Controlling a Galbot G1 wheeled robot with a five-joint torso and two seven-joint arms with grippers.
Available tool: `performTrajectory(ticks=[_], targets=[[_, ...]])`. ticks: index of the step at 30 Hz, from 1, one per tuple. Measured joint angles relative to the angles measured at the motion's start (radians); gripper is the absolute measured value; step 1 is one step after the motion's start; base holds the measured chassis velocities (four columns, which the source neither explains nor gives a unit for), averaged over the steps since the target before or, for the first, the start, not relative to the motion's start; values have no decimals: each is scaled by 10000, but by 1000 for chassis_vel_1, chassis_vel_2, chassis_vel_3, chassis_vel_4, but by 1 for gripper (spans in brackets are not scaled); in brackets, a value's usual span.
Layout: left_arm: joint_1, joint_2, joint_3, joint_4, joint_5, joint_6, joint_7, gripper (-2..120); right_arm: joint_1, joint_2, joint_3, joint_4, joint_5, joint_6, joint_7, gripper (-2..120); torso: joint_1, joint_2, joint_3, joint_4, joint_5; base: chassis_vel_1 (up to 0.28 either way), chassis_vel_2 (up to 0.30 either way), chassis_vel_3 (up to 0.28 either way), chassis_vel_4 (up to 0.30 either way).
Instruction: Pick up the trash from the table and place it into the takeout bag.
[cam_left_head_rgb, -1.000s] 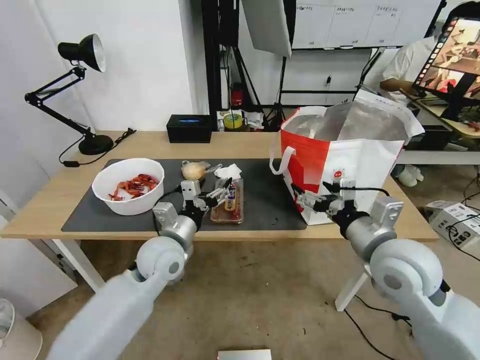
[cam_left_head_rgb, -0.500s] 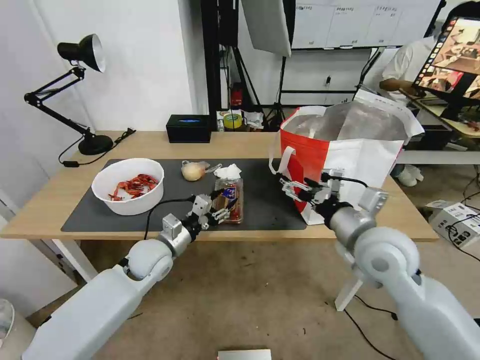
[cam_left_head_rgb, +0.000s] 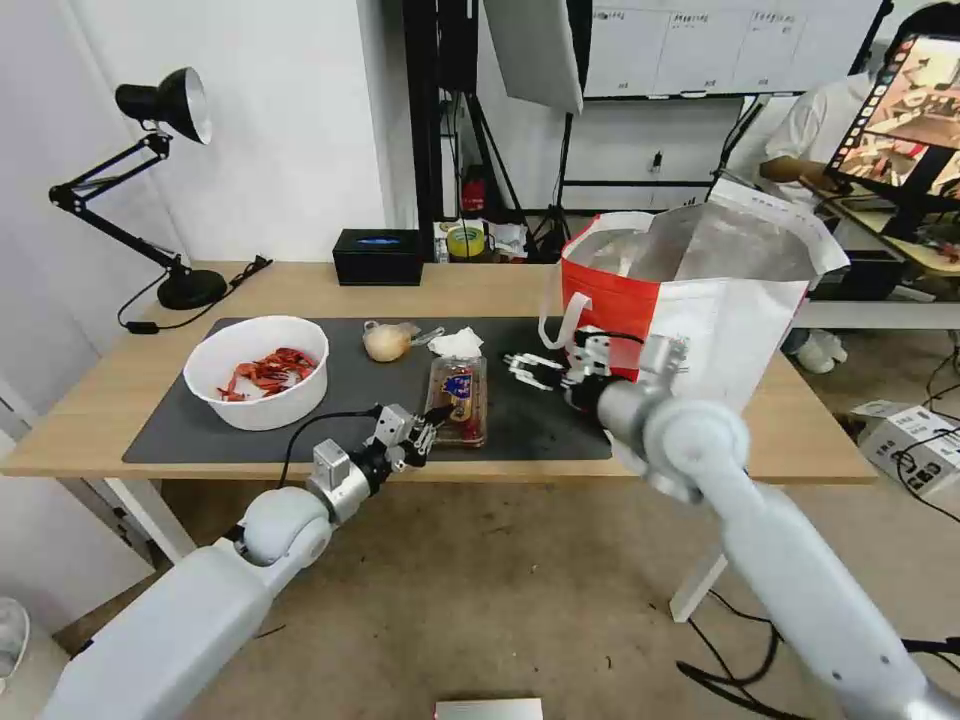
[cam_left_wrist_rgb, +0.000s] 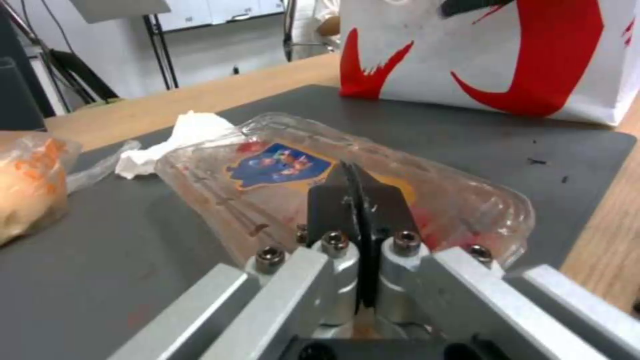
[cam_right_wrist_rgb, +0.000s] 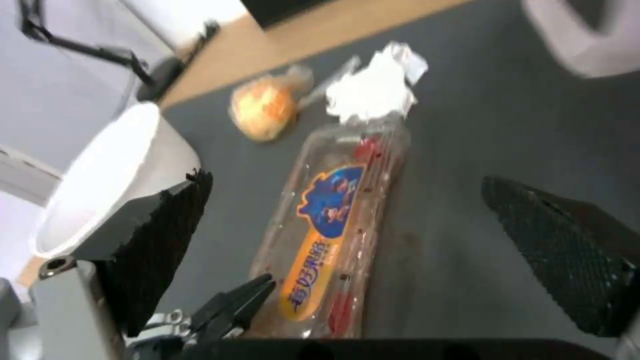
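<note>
The clear tray, judged light, thin and crushable, suits a near-rim hold: left pincer sits closed on that rim, right pincer gapes above

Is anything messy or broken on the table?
Nothing looks broken. The clear tray has red food smears inside, and little dark crumbs dot the grey mat near the bag.

The light-wood table carries a dark grey mat, black desk lamp, small black box and takeout bag.
</note>
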Motion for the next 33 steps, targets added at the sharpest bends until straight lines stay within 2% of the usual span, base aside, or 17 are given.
performTrajectory(ticks=[4,10,13,19,24,33], targets=[[82,-2,-41,1,-19,-48,85,0,663,352,-468,-739,337,-401,636,100,0,0,0,-1,1,0,0,0,0],[100,-26,-51,1,-24,-76,108,0,1116,735,-774,-1447,734,-443,1141,100,0,0,1,-1,1,0,0,0,0],[124,-15,-53,1,-26,-99,131,0,1371,1015,-938,-1952,1207,-443,1832,100,0,0,0,-1,1,0,0,0,0],[215,23,-65,-5,-9,-187,236,0,1448,1122,-1039,-2097,1452,-439,1975,100,-1,0,-1,-1,1,0,0,0,0],[212,15,-63,-12,3,-250,331,0,1472,1199,-1141,-2144,2226,-431,2505,100,-1,0,0,-1,2,0,0,0,0],[212,35,-53,-30,0,-305,338,0,1446,1378,-1277,-2261,2515,-422,2622,100,-1,0,-1,-1,2,0,0,0,0]])
